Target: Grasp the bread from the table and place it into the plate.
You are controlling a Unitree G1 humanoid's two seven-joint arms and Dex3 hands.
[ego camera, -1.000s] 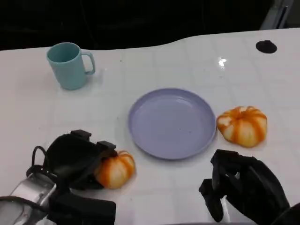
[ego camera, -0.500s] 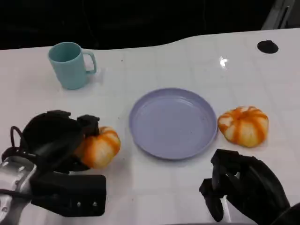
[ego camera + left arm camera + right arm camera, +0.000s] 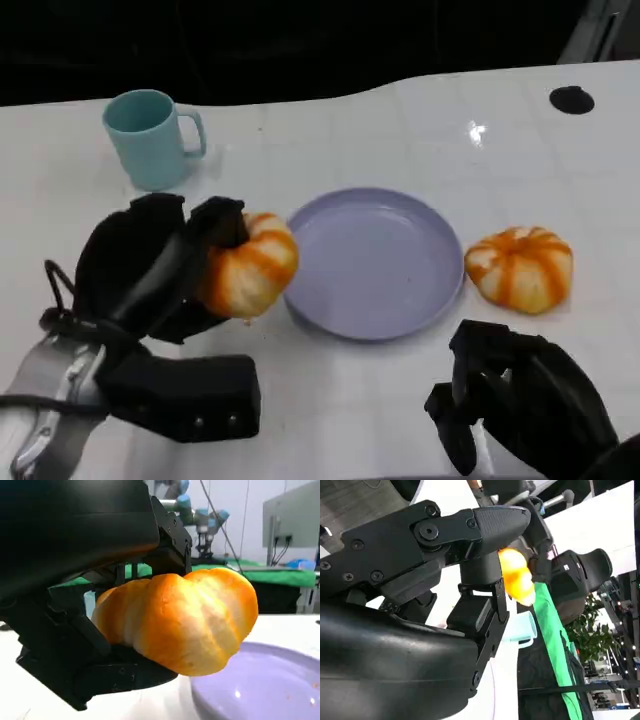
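Showing bread (image 3: pixel 180 620) underside above plate (image 3: pixel 260 690).

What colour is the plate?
Pale lavender plate, plain, clearest in the head view.

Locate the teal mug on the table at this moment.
In the head view, the teal mug stands at the table's far left, beyond the left hand and up-left of the purple plate.
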